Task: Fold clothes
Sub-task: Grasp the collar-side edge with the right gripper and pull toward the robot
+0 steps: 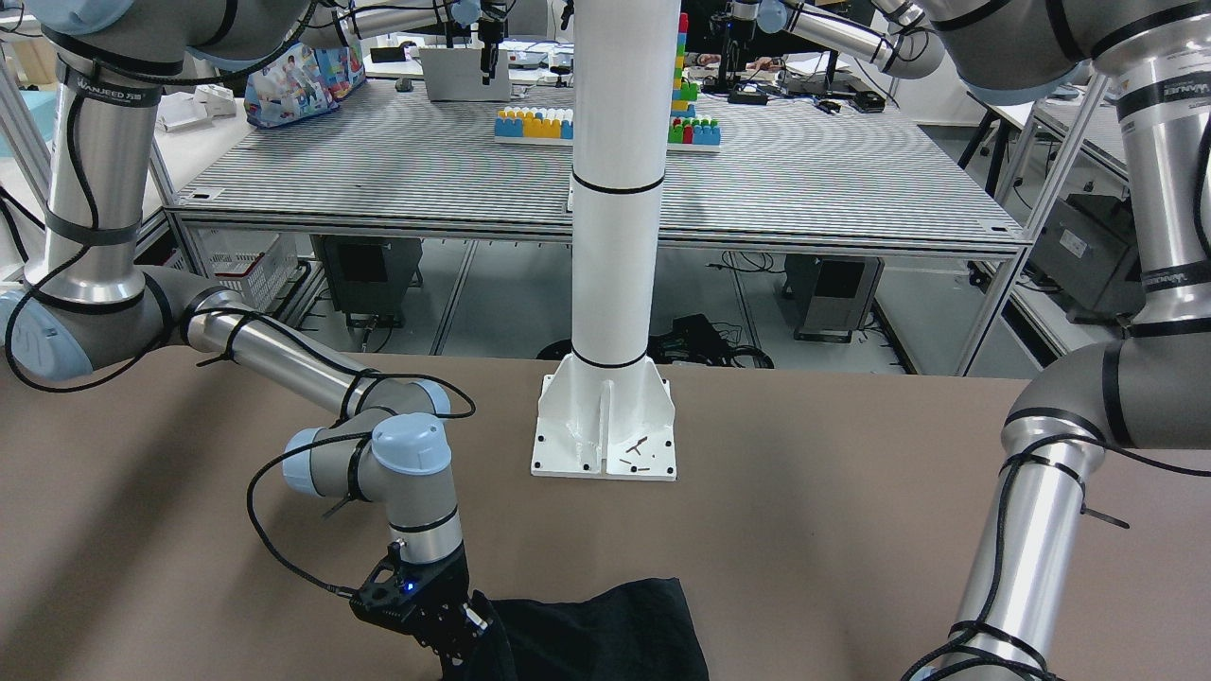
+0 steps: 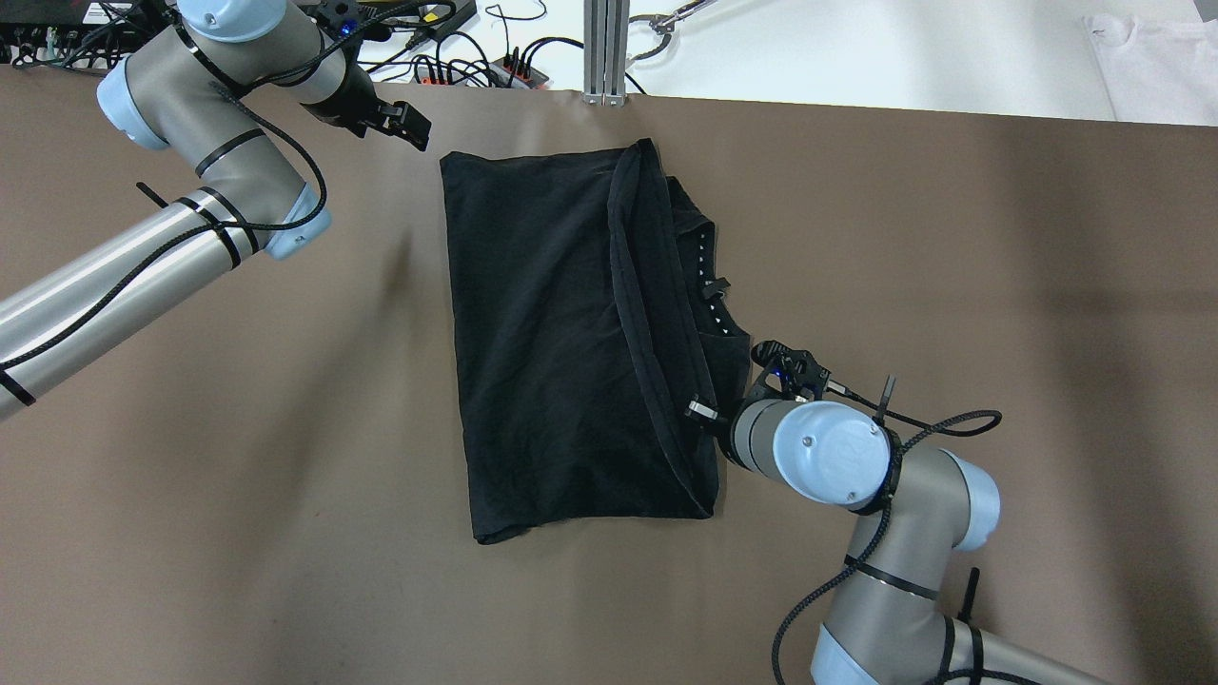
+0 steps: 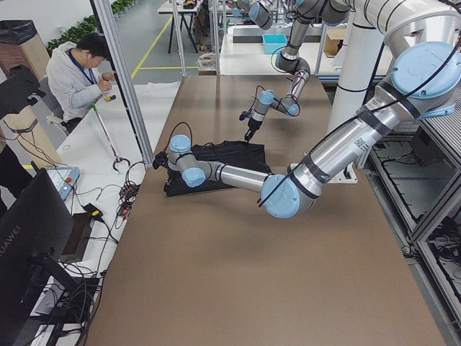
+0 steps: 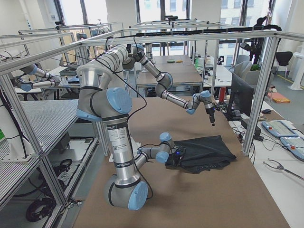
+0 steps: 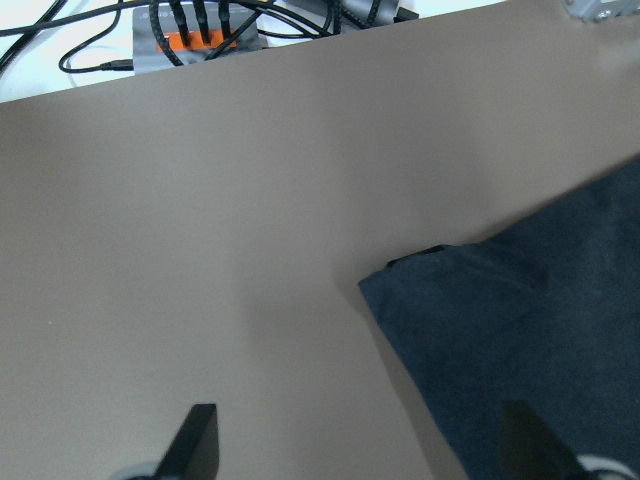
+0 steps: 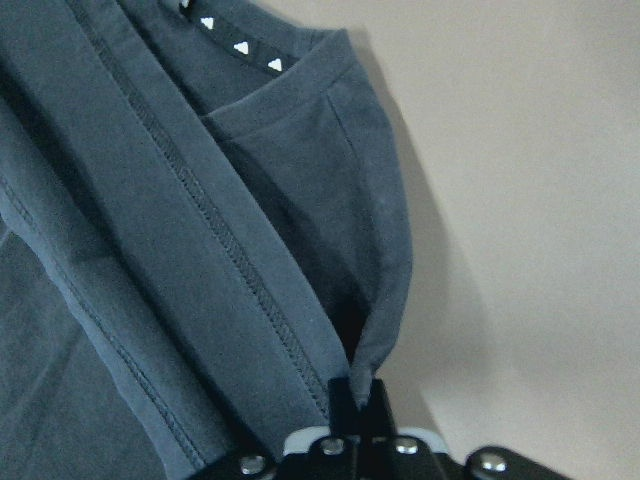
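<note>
Overhead exterior view, going left to right. The left gripper (image 2: 407, 126) hangs just beside the far-left corner of the black garment (image 2: 552, 362), clear of the cloth. Its wrist cam shows the fingertips (image 5: 197, 440) spread wide with bare surface and part of the garment's corner between them, so it's holding nothing. That whole left side of the brown table (image 2: 238, 476) is bare out to the view's edge, loads of room.

The garment lies in the middle as a folded rectangle, long sides running near to far. Its far edge sits close to the table's far edge, with an aluminium post (image 2: 606, 48) and a tangle of cables (image 2: 476, 67) just beyond. A hemmed edge (image 2: 633, 285) runs down the right part, from the far corner to the near-right corner, as a layer lying on top. Right of it the neckline (image 2: 714, 295) pokes out, marked with little white triangles.

The right gripper (image 2: 709, 414) comes in low at the garment's right side, toward the near corner. Its wrist cam shows the jaws pinched together on a peak of the fabric's edge. Past that arm it's bare table again, and a white cloth (image 2: 1156, 67) lies off the table at the far right.
</note>
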`<state>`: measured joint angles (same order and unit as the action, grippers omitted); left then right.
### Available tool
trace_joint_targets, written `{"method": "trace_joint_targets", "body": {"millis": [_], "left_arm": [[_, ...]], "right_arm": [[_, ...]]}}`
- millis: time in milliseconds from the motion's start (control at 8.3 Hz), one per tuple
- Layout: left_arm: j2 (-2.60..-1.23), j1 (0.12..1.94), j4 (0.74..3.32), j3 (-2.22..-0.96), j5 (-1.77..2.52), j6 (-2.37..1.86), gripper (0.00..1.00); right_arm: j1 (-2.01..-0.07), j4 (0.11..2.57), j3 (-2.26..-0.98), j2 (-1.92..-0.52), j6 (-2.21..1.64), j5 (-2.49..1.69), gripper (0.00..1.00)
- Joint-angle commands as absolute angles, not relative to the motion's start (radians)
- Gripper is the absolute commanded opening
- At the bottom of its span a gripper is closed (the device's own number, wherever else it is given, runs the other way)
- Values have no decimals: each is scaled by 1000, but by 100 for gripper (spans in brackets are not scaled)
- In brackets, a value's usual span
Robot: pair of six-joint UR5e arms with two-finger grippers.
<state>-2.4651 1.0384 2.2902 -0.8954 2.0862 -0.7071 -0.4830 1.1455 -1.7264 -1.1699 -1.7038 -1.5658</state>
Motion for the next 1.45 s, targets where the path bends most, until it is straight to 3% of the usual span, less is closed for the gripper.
{"method": "trace_joint_targets", "body": {"millis": [0, 723, 843, 964, 1325], "left_arm": [[-2465, 1037, 2292, -896, 2086, -709, 100], [-2461, 1037, 2293, -910, 2088, -712, 100], [-2459, 1037, 2293, -910, 2086, -712, 100], [-2459, 1037, 2293, -910, 2088, -712, 100], [-2451, 1037, 2296, -911, 2086, -712, 100]], "right_arm": [[-405, 1146, -1841, -1272, -1710, -1513, 0], [-351, 1149, -1870, -1270, -1764, -1451, 1], [-353, 1149, -1885, -1270, -1760, -1437, 53], [-356, 1160, -1903, -1272, -1746, -1436, 93], [-364, 1247, -2002, -1259, -1660, -1448, 94]]}}
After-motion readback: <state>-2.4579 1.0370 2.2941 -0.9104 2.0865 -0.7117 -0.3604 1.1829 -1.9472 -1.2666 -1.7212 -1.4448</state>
